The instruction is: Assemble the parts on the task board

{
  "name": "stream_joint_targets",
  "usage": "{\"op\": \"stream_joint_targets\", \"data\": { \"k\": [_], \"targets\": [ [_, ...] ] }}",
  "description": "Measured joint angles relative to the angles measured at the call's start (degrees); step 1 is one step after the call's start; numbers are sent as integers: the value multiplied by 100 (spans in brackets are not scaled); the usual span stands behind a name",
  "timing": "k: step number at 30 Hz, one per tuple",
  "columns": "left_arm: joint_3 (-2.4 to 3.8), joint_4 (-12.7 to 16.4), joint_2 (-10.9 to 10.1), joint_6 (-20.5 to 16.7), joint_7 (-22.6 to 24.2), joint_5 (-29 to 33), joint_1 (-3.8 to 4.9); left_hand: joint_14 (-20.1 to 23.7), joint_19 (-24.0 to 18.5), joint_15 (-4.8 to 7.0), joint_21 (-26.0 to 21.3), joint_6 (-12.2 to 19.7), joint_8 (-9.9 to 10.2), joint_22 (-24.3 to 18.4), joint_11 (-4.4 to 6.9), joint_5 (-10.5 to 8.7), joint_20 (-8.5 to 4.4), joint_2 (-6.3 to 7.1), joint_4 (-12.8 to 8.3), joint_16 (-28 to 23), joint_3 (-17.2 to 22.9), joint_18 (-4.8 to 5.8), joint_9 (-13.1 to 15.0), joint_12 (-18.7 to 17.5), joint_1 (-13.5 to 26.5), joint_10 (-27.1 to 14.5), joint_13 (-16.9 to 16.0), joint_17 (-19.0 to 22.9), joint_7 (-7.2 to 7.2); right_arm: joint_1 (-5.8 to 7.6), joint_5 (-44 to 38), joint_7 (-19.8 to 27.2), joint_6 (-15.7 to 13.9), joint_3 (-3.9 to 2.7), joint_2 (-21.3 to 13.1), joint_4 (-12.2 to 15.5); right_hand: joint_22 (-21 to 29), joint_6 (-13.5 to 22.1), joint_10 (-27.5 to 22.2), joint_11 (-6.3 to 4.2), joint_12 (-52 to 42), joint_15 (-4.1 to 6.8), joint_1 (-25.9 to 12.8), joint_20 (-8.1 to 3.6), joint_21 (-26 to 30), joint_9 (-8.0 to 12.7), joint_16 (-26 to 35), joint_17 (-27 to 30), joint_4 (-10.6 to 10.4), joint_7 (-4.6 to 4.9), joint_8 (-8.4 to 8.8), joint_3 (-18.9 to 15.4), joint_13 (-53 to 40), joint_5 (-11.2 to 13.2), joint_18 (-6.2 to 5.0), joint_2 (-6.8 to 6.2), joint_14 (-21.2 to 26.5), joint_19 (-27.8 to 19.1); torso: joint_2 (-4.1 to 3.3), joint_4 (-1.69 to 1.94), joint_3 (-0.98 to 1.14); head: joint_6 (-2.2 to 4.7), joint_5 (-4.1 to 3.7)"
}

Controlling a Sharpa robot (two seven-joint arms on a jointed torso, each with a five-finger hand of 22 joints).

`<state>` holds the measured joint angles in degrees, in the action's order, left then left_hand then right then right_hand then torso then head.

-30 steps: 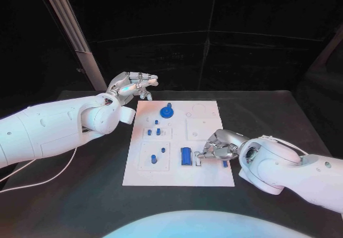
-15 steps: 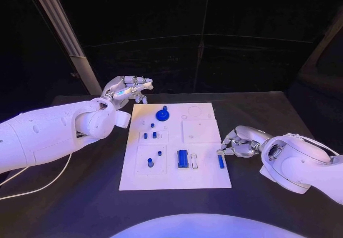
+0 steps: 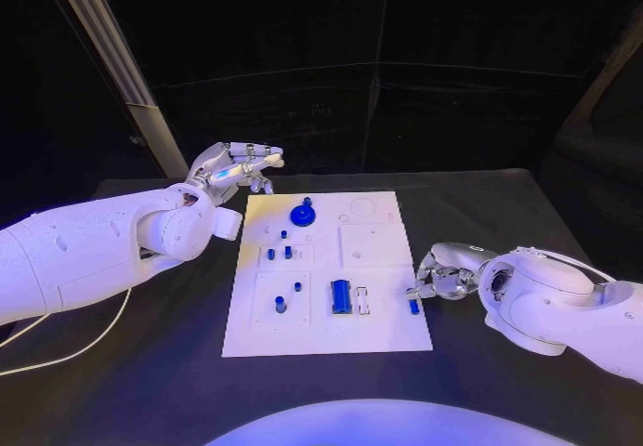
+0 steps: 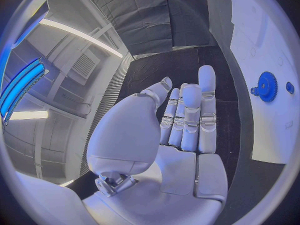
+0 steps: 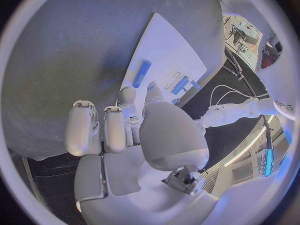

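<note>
While the left hand (image 3: 239, 165) hovers with its fingers (image 4: 190, 110) loosely apart and holding nothing beyond the far left corner of the white task board (image 3: 382, 330), the right hand (image 3: 442, 277) sits at the board's right edge, beside a small blue peg (image 3: 414, 305) lying flat there. Whether its curled fingers (image 5: 94, 127) touch that peg cannot be told; the right wrist view shows nothing clasped in them. A second ago this hand reached further in over the board, close to the blue block (image 3: 342, 296) in the near row; it has since pulled back toward the edge, while the left hand has barely shifted. The blue gear (image 3: 304, 215) stands seated near the far end, and several short blue pegs (image 3: 278, 253) sit in the left-hand panels. Judging by the retreat, one placement looks finished, and the loose peg at the right edge seems the likely next piece to pick off the board on the black tabletop (image 3: 522, 214).
</note>
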<state>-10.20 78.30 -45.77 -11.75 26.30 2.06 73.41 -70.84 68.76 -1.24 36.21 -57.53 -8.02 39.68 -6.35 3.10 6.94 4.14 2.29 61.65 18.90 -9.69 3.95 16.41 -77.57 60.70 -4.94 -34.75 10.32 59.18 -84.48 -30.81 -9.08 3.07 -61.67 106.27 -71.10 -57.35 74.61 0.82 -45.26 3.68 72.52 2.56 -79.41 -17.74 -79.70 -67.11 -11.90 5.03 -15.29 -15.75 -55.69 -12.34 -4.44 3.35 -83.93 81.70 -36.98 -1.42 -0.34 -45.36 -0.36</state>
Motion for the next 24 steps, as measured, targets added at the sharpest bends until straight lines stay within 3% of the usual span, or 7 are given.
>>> {"op": "stream_joint_targets", "data": {
  "k": [16,24],
  "targets": [
    [0,3,-9,5,-1,0,-1,0,0,0,0,0,0,1,0,0,0,0,0,0,0,0,0,0,0,0,0,0,0,-42,-294,-174,317,-23,224,-92,-1,-70,22,-22,0,0,185,0,0,-69,0,-3,56,-14,-70,-8,-16,-21,0,-1,0,0,0,2,-4,-28,20],
    [0,4,-17,8,-2,0,-1,0,0,0,0,0,-27,0,0,0,0,0,0,0,0,0,0,0,0,0,0,-1,0,-51,-561,-189,460,-30,338,-95,-12,-99,22,-22,0,0,622,0,0,-103,0,-32,346,-6,-79,61,-16,50,0,1,0,0,3,1,-5,-35,26]
  ]
}}
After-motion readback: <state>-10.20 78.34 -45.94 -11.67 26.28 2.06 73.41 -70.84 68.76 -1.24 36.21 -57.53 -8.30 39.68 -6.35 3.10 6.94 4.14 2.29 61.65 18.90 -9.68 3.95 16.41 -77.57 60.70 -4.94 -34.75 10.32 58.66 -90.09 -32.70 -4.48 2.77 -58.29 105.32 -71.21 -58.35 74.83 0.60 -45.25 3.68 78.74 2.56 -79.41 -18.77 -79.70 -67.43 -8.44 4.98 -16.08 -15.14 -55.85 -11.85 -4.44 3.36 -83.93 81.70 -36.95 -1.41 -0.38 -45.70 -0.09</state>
